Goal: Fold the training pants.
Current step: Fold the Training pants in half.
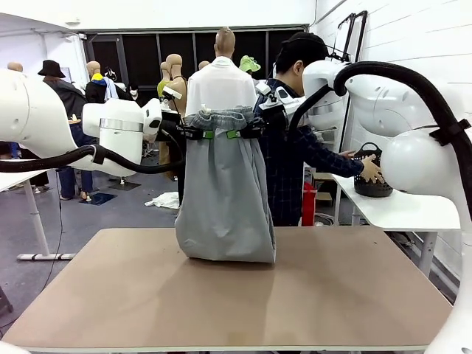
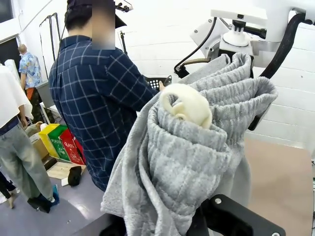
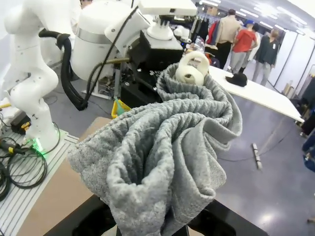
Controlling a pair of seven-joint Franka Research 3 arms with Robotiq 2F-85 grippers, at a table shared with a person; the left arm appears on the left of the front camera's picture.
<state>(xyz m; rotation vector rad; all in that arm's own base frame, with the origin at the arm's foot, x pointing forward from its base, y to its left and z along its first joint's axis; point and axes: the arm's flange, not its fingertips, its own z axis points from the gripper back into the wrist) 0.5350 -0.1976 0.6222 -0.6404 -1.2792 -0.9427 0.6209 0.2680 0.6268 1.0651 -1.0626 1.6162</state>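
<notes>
The left claw (image 1: 198, 133) and right claw (image 1: 243, 133) each clamp tight on one end of the gathered waistband of the light grey soft jersey training pants (image 1: 225, 199). The pants hang upright between them, their lower end resting on the brown worktop (image 1: 221, 295).

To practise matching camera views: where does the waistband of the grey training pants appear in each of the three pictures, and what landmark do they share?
Front view: the waistband sits upper centre, stretched between the left gripper and the right gripper.
Left wrist view: bunched, centre to upper right.
Right wrist view: bunched, from bottom centre to upper centre.
Shared landmark: the white drawstring at the waistband.
</notes>
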